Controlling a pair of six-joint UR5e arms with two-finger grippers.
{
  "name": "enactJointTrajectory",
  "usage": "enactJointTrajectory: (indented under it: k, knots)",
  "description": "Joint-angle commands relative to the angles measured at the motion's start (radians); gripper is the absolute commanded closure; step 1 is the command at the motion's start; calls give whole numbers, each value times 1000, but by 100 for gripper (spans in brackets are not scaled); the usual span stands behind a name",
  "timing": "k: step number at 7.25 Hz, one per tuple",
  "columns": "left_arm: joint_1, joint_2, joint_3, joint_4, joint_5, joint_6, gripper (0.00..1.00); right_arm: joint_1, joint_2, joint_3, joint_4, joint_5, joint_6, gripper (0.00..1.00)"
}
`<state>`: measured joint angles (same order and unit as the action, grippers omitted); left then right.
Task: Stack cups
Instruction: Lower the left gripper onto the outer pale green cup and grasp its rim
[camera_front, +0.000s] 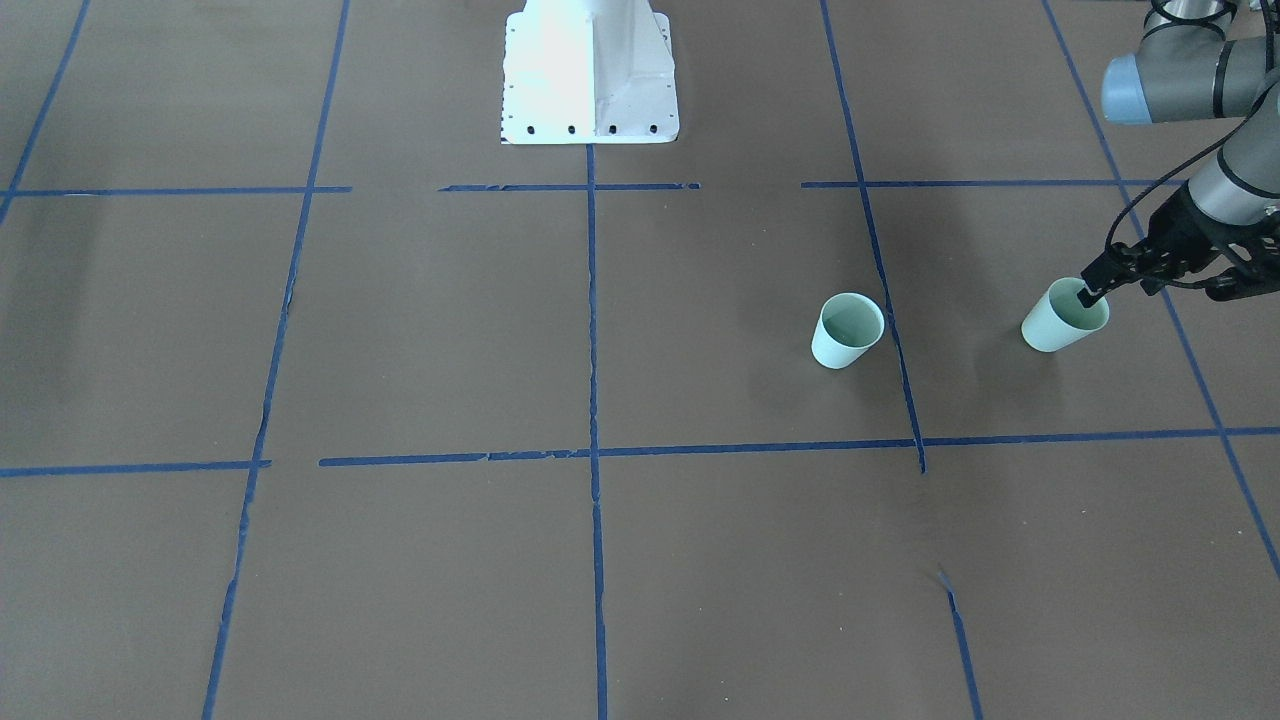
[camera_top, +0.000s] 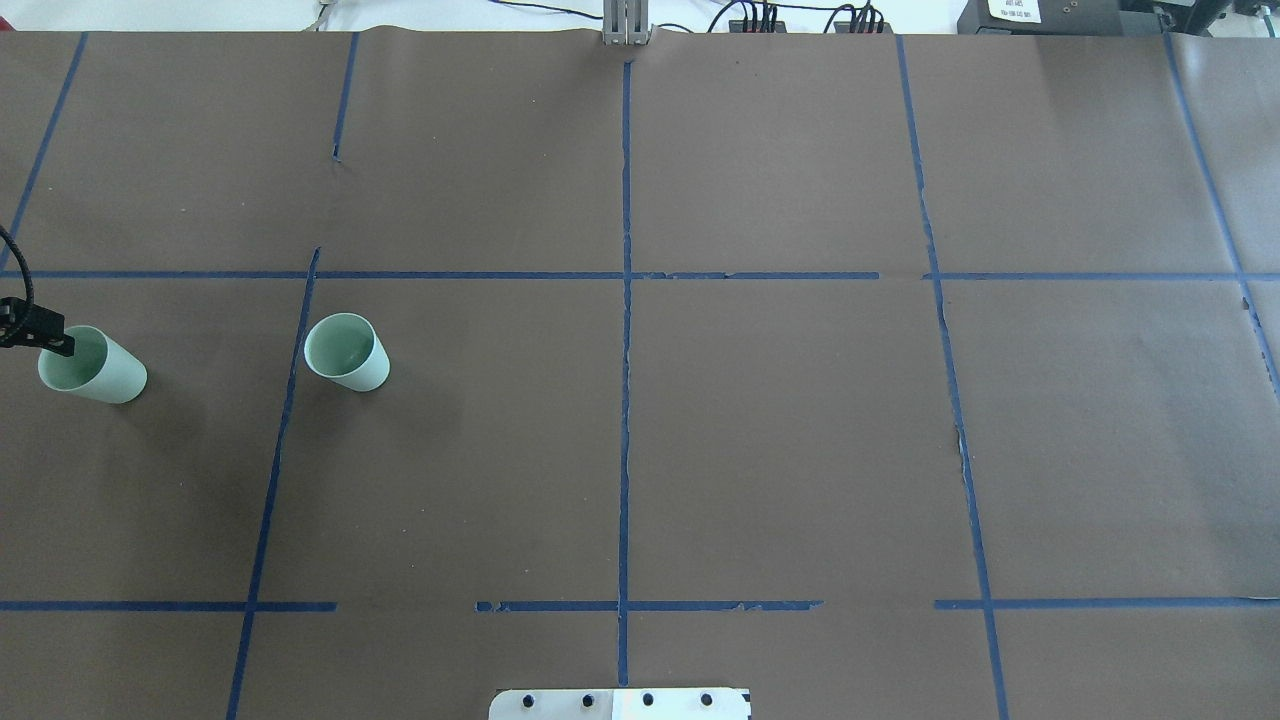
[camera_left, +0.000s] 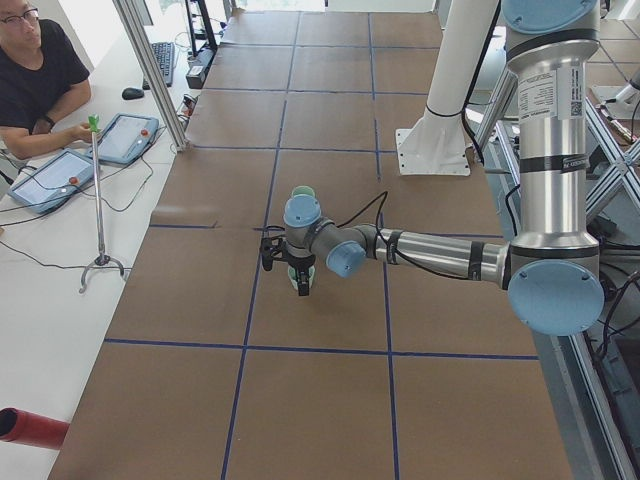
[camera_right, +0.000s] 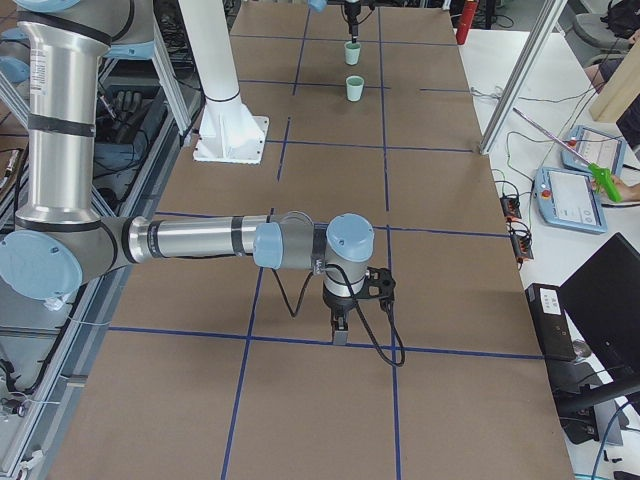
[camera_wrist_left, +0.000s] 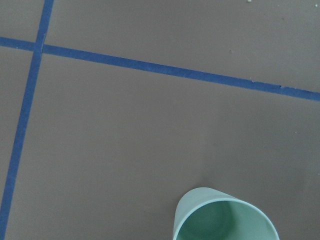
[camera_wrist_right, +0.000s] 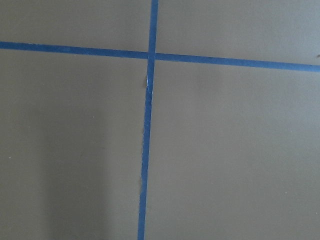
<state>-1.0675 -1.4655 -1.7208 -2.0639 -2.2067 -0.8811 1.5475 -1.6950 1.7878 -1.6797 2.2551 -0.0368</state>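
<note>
Two pale mint-green cups sit on the brown table on my left side. One cup (camera_front: 848, 332) (camera_top: 347, 352) stands upright and free. My left gripper (camera_front: 1092, 295) (camera_top: 58, 346) is at the rim of the other cup (camera_front: 1050, 328) (camera_top: 105, 375), one finger inside it, still open. This cup also shows at the bottom of the left wrist view (camera_wrist_left: 225, 220). It is not lifted. My right gripper (camera_right: 340, 325) shows only in the exterior right view, high over bare table far from the cups. I cannot tell whether it is open or shut.
Blue tape lines (camera_top: 625, 400) divide the brown table top. The white robot base plate (camera_front: 590, 80) sits at the table's middle edge. An operator (camera_left: 35, 80) with tablets sits beyond the far side. A red cylinder (camera_left: 30, 428) lies off the table.
</note>
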Motion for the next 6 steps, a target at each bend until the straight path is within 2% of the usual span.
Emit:
enactJointTrajectory:
  k: [1, 2, 3, 5, 6]
  knots:
    - [33, -6, 27, -2, 1, 1, 6, 0, 0, 1, 0, 0, 0, 0]
    - [35, -6, 39, -4, 1, 2, 13, 0, 0, -1, 0, 0, 0, 0]
    - [35, -9, 52, -18, -1, -1, 30, 0, 0, 1, 0, 0, 0, 0]
    - [35, -9, 55, -30, -7, -7, 100, 0, 0, 1, 0, 1, 0, 0]
    - [35, -9, 53, -30, -11, -13, 100, 0, 0, 1, 0, 1, 0, 0]
